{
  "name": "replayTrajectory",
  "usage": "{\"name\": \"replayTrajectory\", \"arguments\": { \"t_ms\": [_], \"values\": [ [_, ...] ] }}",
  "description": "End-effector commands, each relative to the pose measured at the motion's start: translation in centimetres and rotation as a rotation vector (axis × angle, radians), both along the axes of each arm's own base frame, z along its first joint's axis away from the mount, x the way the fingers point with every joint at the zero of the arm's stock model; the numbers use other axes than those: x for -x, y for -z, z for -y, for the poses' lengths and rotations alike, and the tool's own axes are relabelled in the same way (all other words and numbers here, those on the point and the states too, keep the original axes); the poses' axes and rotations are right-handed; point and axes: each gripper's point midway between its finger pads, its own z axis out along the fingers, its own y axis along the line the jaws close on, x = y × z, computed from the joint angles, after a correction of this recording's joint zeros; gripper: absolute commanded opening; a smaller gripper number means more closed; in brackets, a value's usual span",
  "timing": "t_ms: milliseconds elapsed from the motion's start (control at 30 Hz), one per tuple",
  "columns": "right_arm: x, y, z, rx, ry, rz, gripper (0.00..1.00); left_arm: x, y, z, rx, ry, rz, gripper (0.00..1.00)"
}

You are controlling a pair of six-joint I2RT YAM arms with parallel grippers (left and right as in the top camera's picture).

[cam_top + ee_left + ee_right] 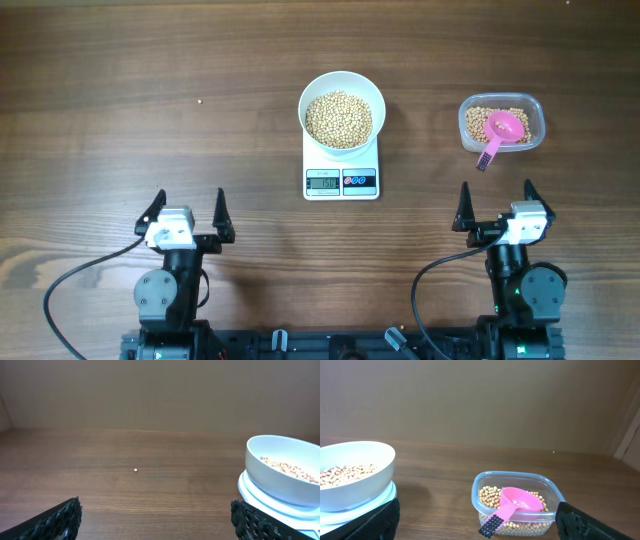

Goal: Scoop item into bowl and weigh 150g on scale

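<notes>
both your left hand (191, 200) and right hand (496, 192) sit spread apart and empty, beans (339, 119) heaped in the bowl (303, 112) on the scale (342, 169), scoop (503, 128) lying in the tub (465, 126), so scooping looks done, though you can't read the display (323, 181) to confirm.

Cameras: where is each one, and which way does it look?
Overhead: above the table, looking down on bowl, scale, tub; left pincer, right pincer show.
Left wrist: on the left arm, facing forward, bowl at right; own fingers show.
Right wrist: on the right arm, facing forward at tub, scoop; own fingers show.
Shared: both wrists see the bowl.
</notes>
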Motion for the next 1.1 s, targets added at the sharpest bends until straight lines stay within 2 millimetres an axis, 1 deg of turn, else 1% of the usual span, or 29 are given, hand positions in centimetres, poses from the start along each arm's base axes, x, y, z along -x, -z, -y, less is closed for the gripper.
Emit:
{"name": "replayTrajectory", "arguments": {
  "t_ms": [0,133,267,467,533,1067],
  "values": [
    [0.05,-0.28,0.19,-0.016,0.013,0.013,1.0,0.04,0.14,0.23,-0.054,0.021,0.001,1.0],
    [0.05,-0.28,0.19,-0.016,0.013,0.013,1.0,0.04,0.12,0.22,-0.054,0.02,0.002,1.0],
    [0.05,-0.28,0.19,-0.016,0.013,0.013,1.0,0.03,0.14,0.01,0.05,0.0,0.0,1.0],
    [0.05,-0.28,0.19,-0.016,0.013,0.013,1.0,0.03,0.14,-0.02,0.041,-0.001,0.0,1.0],
    [0.05,-0.28,0.19,-0.016,0.013,0.013,1.0,0.04,0.14,0.11,-0.003,0.01,0.0,1.0],
    [0.05,-0.28,0.19,-0.016,0.013,0.013,1.0,0.03,0.09,0.1,-0.002,0.01,0.003,1.0]
  ]
}}
